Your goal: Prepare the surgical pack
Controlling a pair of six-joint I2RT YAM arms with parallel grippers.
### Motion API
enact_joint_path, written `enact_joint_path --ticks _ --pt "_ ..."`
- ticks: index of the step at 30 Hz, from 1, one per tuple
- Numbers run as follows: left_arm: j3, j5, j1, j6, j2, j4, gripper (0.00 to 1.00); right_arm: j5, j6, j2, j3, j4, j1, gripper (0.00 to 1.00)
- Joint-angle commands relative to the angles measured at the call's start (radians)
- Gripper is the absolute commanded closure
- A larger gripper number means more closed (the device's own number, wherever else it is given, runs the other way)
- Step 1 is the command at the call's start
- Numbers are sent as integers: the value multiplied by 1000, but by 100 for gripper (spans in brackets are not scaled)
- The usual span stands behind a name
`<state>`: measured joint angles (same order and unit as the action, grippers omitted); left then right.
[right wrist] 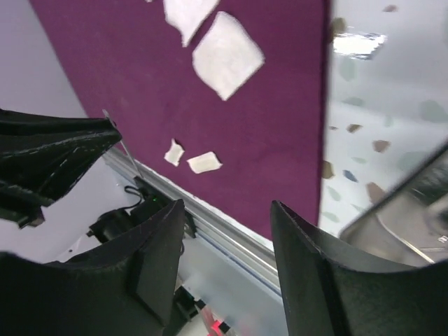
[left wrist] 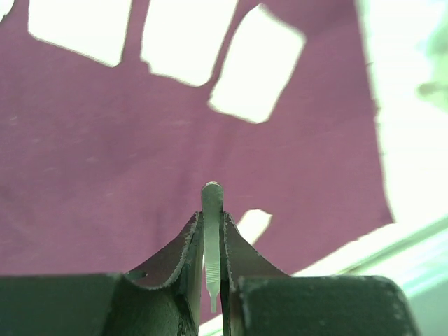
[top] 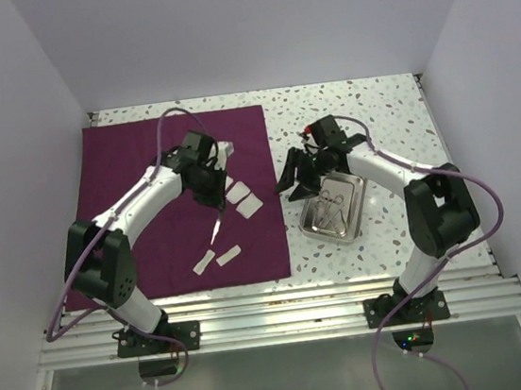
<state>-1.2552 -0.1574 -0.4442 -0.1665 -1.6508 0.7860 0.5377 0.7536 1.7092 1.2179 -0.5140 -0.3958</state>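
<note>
The maroon cloth [top: 156, 198] lies flat on the left of the table with several white gauze pads [top: 249, 206] on it. My left gripper [top: 216, 205] hovers over the cloth, shut on a thin metal scalpel [top: 217, 227] that hangs point down. In the left wrist view the scalpel stands pinched between the jaws of the left gripper [left wrist: 212, 217], above cloth and gauze [left wrist: 257, 63]. The steel tray [top: 352, 224] sits right of the cloth with scissors [top: 330, 196] inside. My right gripper [top: 299, 183] hangs open and empty between cloth and tray; its jaws [right wrist: 227, 210] stand wide apart.
A metal rail [top: 273, 296] runs along the table's near edge in front of both arm bases. White walls close in the left, back and right. A corner of the tray [right wrist: 406, 217] shows at the lower right of the right wrist view.
</note>
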Motion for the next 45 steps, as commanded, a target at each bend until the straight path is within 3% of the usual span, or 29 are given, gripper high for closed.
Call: enact_joint_path --ticks 1,5,9,19,25,30,33,36,37,39,42,45 --pt "-93 -133 12 -125 43 -28 100 90 116 -22 9 169 -40 43" --pt "-145 -132 18 -302 39 -77 100 80 95 -114 -53 267 -57 31" --pt "-179 -195 29 -435 17 -158 100 76 58 -115 -51 287 -92 28" --pt "-188 -312 30 -593 8 -263 100 62 35 -56 2 315 -158 35" --pt "-162 -352 30 -623 22 -292 100 65 58 -16 23 344 -169 45" --pt "-141 -328 30 -602 34 -283 100 39 34 1 51 303 -169 58" --pt "-136 -248 30 -536 32 -216 100 -106 -64 20 124 81 -167 57" --pt "-106 -147 22 -443 48 -183 80 -260 -79 36 175 -108 -164 48" --pt "-84 -155 18 -388 54 -198 67 -298 -77 35 186 -180 -164 46" --pt "-35 -166 7 -331 54 -237 60 -412 -89 1 216 -234 -163 43" --pt "-3 -163 -40 -239 42 -267 58 -479 -132 -39 245 -311 -132 42" --pt "23 -168 -74 -219 22 -326 65 -441 -163 -74 223 -373 -37 42"
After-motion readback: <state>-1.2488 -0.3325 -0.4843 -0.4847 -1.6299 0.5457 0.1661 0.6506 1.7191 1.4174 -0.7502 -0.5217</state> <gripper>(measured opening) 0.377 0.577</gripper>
